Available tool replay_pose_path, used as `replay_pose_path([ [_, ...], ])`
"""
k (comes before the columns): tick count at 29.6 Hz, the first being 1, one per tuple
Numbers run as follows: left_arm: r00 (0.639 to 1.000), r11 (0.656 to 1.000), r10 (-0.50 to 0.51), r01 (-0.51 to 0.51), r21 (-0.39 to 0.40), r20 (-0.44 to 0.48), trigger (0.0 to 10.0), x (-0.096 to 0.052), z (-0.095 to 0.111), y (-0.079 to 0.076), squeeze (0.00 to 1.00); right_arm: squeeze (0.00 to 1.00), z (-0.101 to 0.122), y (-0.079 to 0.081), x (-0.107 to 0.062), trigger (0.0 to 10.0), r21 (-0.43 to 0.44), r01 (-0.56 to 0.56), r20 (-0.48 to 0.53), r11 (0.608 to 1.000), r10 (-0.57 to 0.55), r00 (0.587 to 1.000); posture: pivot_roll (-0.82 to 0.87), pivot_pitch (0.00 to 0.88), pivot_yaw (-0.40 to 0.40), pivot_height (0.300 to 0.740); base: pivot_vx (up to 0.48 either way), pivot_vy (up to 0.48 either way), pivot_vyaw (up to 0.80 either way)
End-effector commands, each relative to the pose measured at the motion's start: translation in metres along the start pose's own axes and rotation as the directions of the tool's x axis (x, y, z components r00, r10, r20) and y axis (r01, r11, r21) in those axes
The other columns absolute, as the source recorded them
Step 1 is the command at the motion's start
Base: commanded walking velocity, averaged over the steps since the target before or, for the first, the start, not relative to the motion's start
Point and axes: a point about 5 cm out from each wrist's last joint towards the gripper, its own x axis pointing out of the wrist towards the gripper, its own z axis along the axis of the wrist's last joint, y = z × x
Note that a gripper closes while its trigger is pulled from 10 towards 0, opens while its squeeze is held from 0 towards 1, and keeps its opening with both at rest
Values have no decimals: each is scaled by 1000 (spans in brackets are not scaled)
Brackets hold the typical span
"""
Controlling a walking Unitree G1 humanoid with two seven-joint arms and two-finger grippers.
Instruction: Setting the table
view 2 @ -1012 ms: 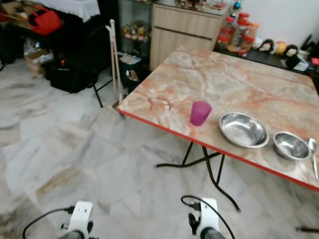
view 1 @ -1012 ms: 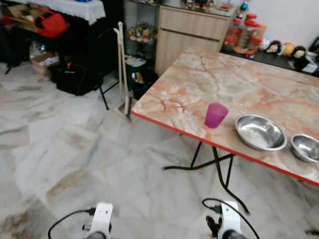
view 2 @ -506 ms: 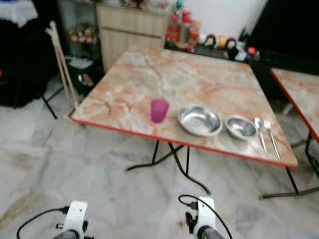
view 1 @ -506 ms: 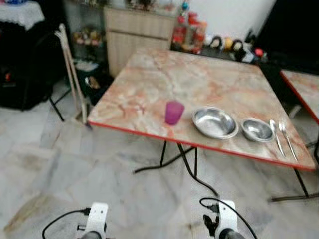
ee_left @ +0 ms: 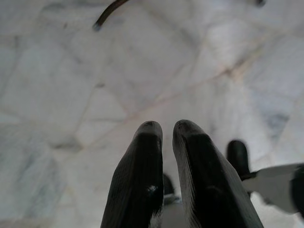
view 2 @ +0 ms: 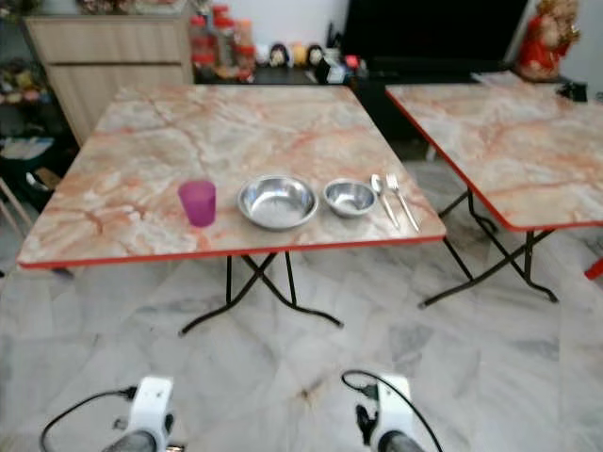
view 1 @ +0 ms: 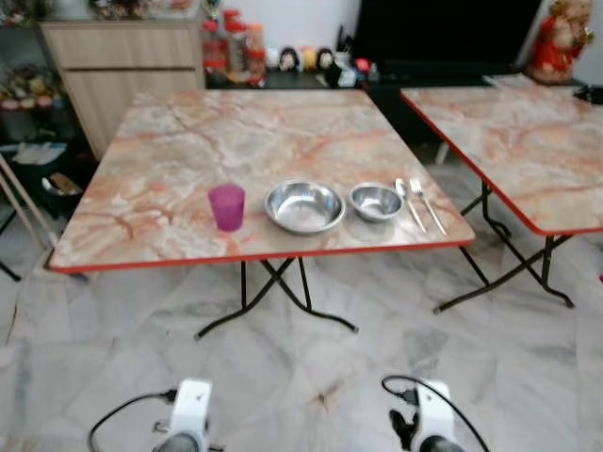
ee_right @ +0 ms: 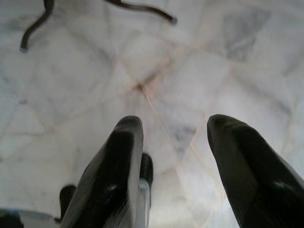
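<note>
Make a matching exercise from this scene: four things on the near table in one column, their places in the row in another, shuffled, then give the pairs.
Things:
1. translucent purple plastic cup
2. large shallow steel bowl
3. small steel bowl
4. steel spoon and fork

Places on the marble-patterned table:
A. rightmost, by the table's right edge
B. second from the left
C. leftmost in the row
D. between the large bowl and the cutlery

Pairs: 1-C, 2-B, 3-D, 4-A
</note>
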Motion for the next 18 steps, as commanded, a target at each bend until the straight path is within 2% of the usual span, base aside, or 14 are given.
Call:
replay_pose_path([
  [1,1000,1000,18,-18,8,-9,10000,-1,-2,8,0,0,9,6,2,10000,-2,-13,33,1000,13,999,66,0,-76,740,0,0,0],
  [10,1000,1000,13,-13,-14,-21,10000,-1,-5,6,0,0,7,7,2,10000,12,-11,36,1000,10,999,57,0,-67,740,0,0,0],
  [16,998,999,41,-42,-30,-44,10000,-3,-13,10,0,0,5,5,2,10000,14,-4,30,1000,4,1000,58,0,-65,740,0,0,0],
  [18,997,999,45,-46,-9,-68,10000,-5,-19,11,0,0,5,6,2,10000,14,-5,30,1000,5,1000,55,0,-61,740,0,0,0],
])
